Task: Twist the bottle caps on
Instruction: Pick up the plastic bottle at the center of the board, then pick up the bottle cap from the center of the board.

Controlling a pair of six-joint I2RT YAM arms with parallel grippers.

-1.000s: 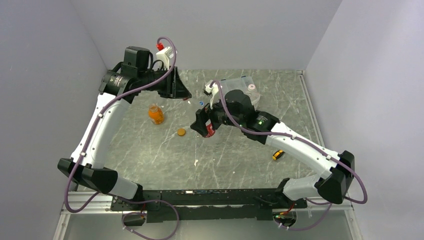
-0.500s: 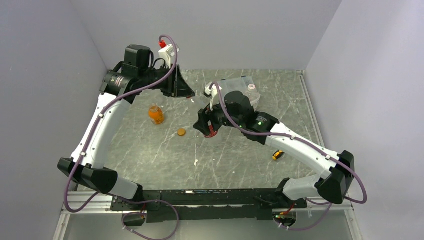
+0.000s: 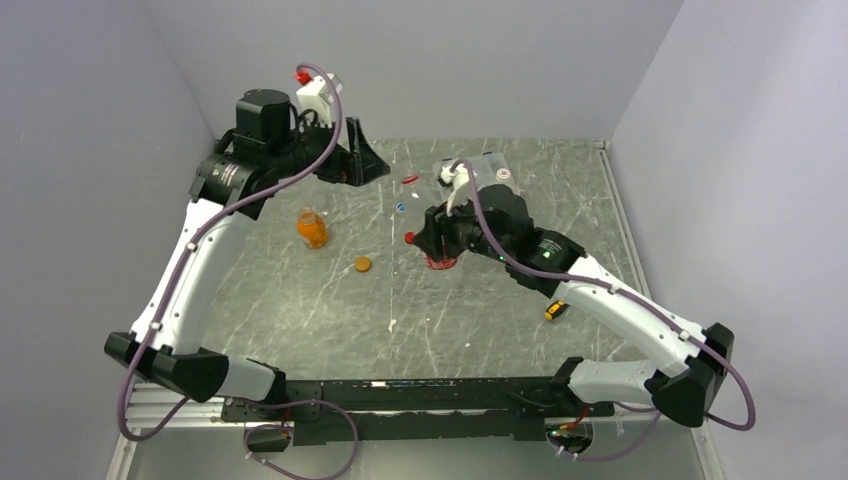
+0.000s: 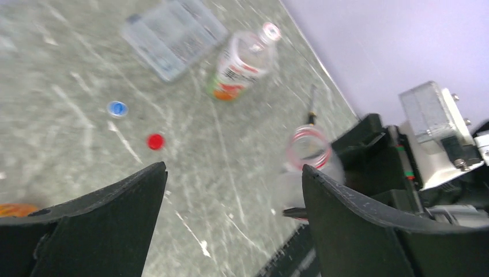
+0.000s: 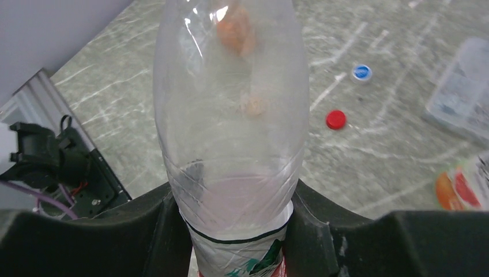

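Jaws of the left gripper (image 4: 233, 170), shut before, now gape empty. The right gripper (image 5: 230, 190), loose before, now squeezes the clear bottle (image 5: 230, 115). The red cap (image 4: 154, 141) lies on the table (image 4: 69, 69) near the blue cap (image 4: 117, 108). The left arm is raised, the right one too.

Uncapped clear red-labelled bottle (image 5: 230, 127), gripped; red cap (image 5: 335, 119), blue cap (image 5: 361, 71) loose nearby.

Table (image 3: 330, 310): grey, white-veined surface.
Standing: squat orange bottle (image 3: 312, 229), white-labelled bottle.
Lying: clear box (image 4: 173, 34).
Loose: orange cap (image 3: 362, 264), blue cap (image 4: 117, 108), red cap (image 4: 154, 141).
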